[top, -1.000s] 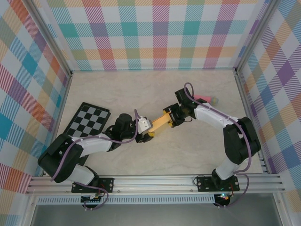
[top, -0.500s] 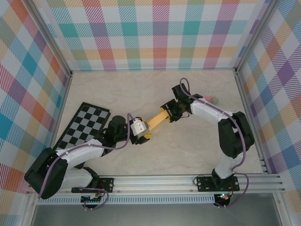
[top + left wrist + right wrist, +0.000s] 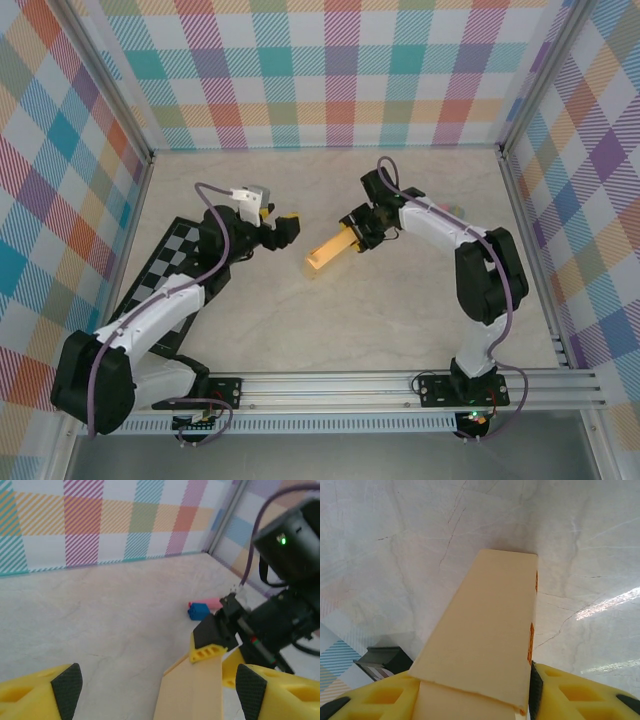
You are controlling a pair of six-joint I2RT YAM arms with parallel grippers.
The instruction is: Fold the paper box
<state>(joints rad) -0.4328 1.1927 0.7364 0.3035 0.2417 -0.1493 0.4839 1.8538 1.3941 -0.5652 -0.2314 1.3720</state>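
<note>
You cannot see the held end of the paper box (image 3: 485,640), cut off at the right wrist view's bottom edge between the fingers (image 3: 565,690) of the right gripper (image 3: 472,702), and the left arm (image 3: 170,305) covers part of the checkered board (image 3: 165,262) at the tabletop's (image 3: 400,310) left edge.

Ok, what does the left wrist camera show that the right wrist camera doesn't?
Left wrist, not right wrist: a pink stick with a blue end and the open left gripper. Right wrist, not left wrist: small orange marks on the edge of the yellow-orange thin card paper box. Both: that box gripped by the right gripper, and the marbled table.
</note>
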